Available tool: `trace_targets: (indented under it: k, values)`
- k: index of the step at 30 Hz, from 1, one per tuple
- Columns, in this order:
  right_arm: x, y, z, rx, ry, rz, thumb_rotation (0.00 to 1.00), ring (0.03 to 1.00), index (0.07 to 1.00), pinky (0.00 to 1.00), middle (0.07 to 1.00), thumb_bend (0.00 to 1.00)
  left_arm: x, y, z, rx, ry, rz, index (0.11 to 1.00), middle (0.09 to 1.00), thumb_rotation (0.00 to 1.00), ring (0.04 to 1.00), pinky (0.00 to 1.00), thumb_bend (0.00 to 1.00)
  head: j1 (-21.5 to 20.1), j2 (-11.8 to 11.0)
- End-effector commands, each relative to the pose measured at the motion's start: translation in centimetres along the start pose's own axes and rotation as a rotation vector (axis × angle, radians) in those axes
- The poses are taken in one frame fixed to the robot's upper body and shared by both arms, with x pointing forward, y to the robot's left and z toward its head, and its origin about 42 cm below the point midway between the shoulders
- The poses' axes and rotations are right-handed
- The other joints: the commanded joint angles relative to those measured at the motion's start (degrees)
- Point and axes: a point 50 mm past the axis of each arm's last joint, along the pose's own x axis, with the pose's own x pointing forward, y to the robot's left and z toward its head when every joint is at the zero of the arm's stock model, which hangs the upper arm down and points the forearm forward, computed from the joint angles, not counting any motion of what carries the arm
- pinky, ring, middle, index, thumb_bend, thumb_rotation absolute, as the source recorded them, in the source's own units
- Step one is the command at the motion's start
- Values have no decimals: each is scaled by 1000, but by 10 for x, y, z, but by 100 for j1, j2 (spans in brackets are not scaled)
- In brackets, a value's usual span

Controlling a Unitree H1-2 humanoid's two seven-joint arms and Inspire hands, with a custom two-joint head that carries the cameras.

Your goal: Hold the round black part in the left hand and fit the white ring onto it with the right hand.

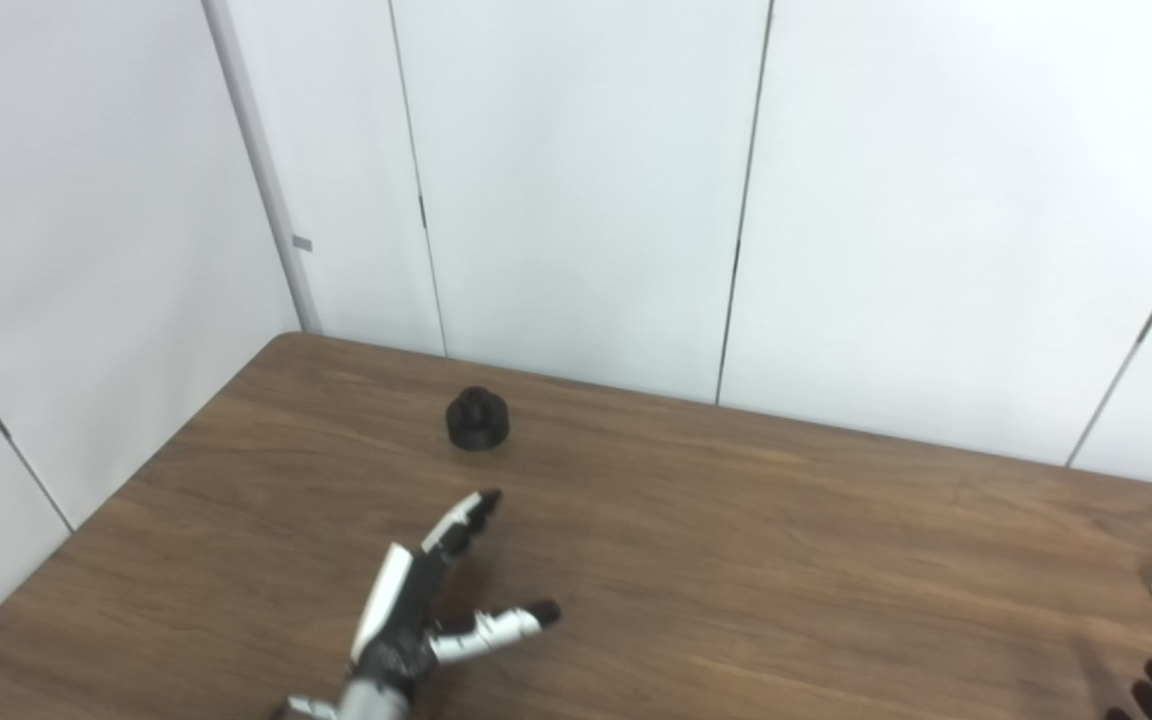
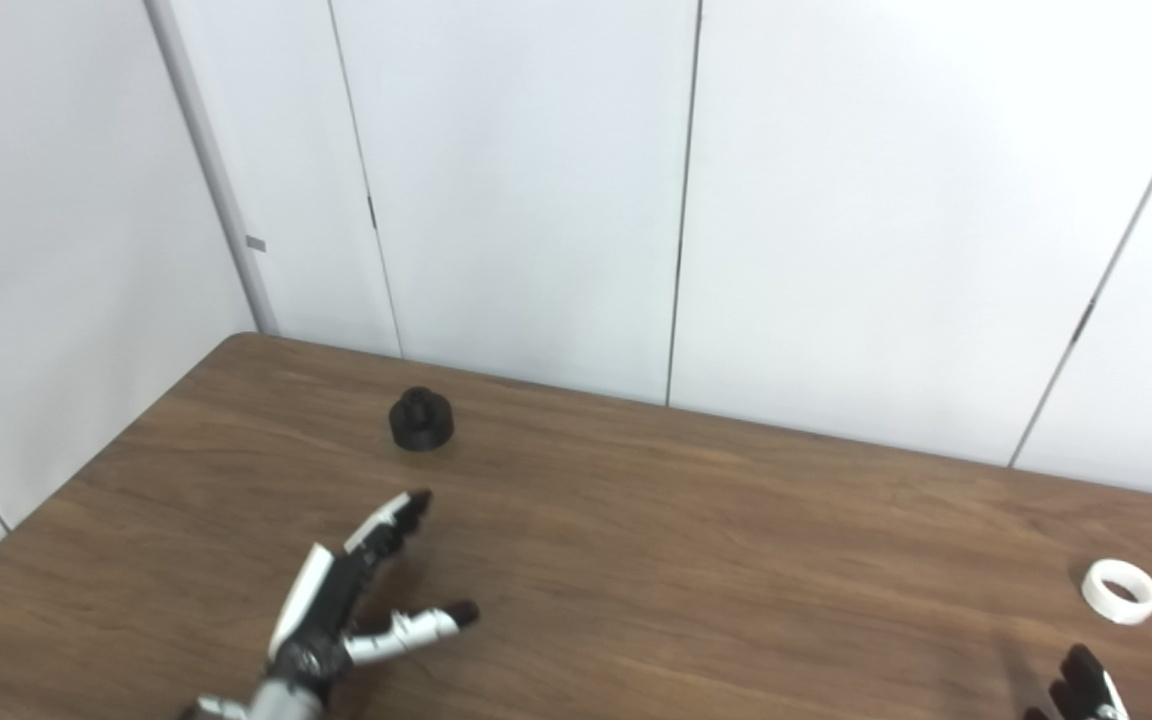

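The round black part (image 1: pixel 478 419) stands on the brown wooden tabletop (image 1: pixel 736 560) near its far edge, toward the far left corner. It is a short, wide cylinder with a smaller raised hub on top, sitting flat and upright, touched by nothing.

The white ring (image 2: pixel 1121 591) lies flat on the tabletop close to the right edge, well apart from the black part, its hole facing up. In the left eye view it is partly cut by the picture's right edge.

The left hand (image 1: pixel 416 610) comes in from the bottom edge and hovers low over the tabletop, nearer than the black part and well short of it. It is spread and holds nothing: the fingers (image 1: pixel 461 520) reach forward toward the black part, and the thumb (image 1: pixel 501 625) juts out to the right, clear of them. A soft shadow falls on the wood beneath it.

The right hand (image 2: pixel 1086 685) shows only as dark fingertips at the bottom right corner, near the white ring but not touching it. Little of it is in view, but it is spread open.

White wall panels (image 1: pixel 576 190) with dark vertical seams rise behind the table's far edge
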Motion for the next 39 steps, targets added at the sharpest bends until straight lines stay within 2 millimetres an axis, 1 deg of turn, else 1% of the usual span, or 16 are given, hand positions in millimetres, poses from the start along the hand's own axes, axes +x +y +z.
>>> trace_targets:
  k: [1, 4, 10, 12, 18, 22, 26, 31, 39]
  values:
    - [-7, -2, -18, 26, 70, -13, 1000, 1000, 980, 1000, 1000, 715, 20, 15, 26, 72, -90, 44, 914, 943, 339, 947, 927, 1000, 2, -4]
    - [-7, -2, -18, 37, 72, -17, 1000, 1000, 982, 1000, 1000, 693, 35, 27, 36, 172, -100, 73, 896, 945, 372, 989, 989, 1000, -8, -15]
    - [-8, 0, -17, 31, 66, -16, 1000, 1000, 977, 1000, 1000, 674, 61, 45, 45, 329, -84, 125, 878, 936, 407, 996, 1000, 1000, -3, -22]
    - [-8, 0, -17, 33, 65, -14, 1000, 1000, 981, 1000, 1000, 648, 69, 48, 45, 365, -80, 139, 873, 932, 415, 993, 1000, 1000, -17, -16]
    - [-9, 0, -16, 46, 69, -12, 1000, 1000, 978, 1000, 1000, 657, 98, 55, 43, 465, -51, 177, 863, 926, 429, 981, 1000, 983, -3, 5]
    - [-10, 2, -16, 50, 70, -9, 1000, 1000, 973, 1000, 1000, 648, 118, 58, 39, 491, -22, 178, 854, 927, 432, 985, 1000, 984, -47, -8]
    - [-11, 3, -16, 52, 74, -17, 1000, 1000, 981, 1000, 1000, 647, 137, 59, 32, 487, 35, 174, 861, 937, 461, 997, 1000, 975, -88, -21]
    - [-11, 4, -16, 47, 67, -15, 1000, 1000, 973, 1000, 1000, 645, 154, 60, 24, 529, 73, 165, 862, 951, 493, 1000, 1000, 997, -104, -25]
    - [-12, 7, -16, 45, 70, -12, 1000, 1000, 978, 1000, 1000, 652, 178, 56, 15, 571, 138, 149, 850, 960, 458, 1000, 1000, 995, -124, -17]
